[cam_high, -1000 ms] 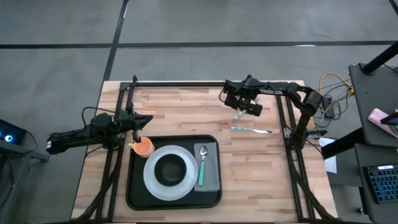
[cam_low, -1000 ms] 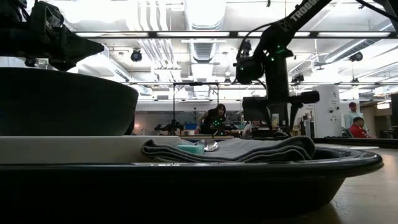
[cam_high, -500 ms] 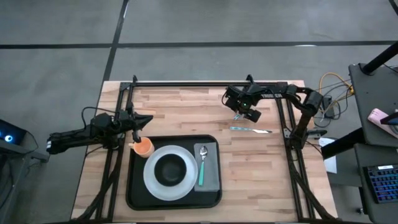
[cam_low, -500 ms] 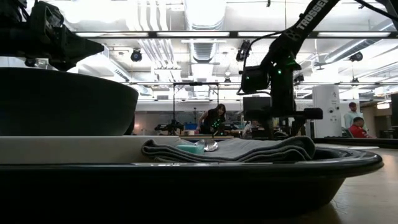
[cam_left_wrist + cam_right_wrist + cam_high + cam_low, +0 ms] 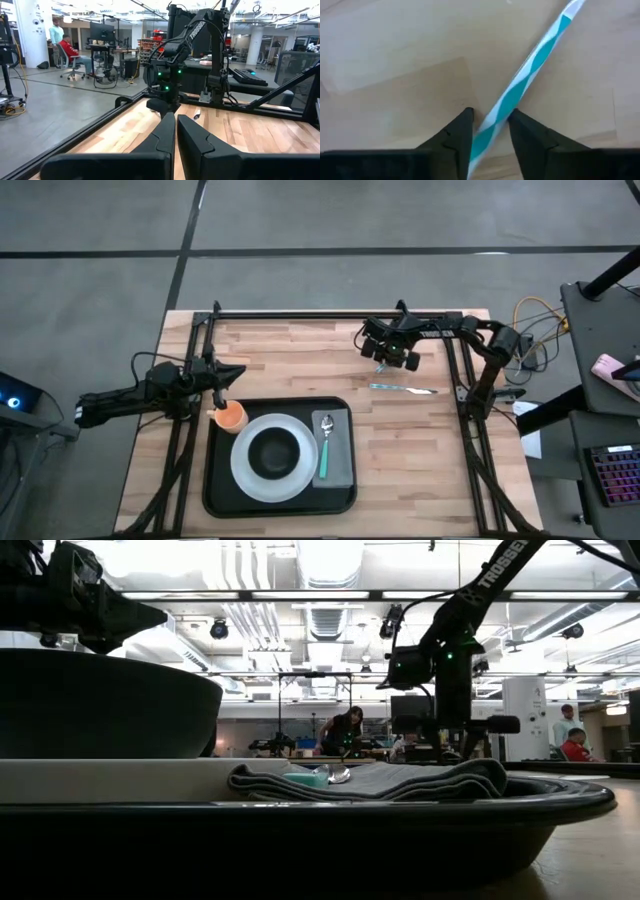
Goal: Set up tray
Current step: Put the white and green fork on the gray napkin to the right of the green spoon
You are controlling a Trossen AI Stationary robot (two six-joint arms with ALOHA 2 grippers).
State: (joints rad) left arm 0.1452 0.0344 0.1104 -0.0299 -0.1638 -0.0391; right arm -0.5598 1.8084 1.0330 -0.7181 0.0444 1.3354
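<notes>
Tray: near centre of table; we judge it rigid, slick, best held by its rim. Right gripper, far right, is closing on striped straw. Left gripper, closed, holds nothing.

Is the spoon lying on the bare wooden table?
No, the spoon lies on the grey napkin inside the black tray.

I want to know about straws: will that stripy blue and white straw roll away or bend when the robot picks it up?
The straw is thin and round, so it would probably roll if dropped. It looks light. The right gripper is still closing on the straw; it may sag or tilt.
</notes>
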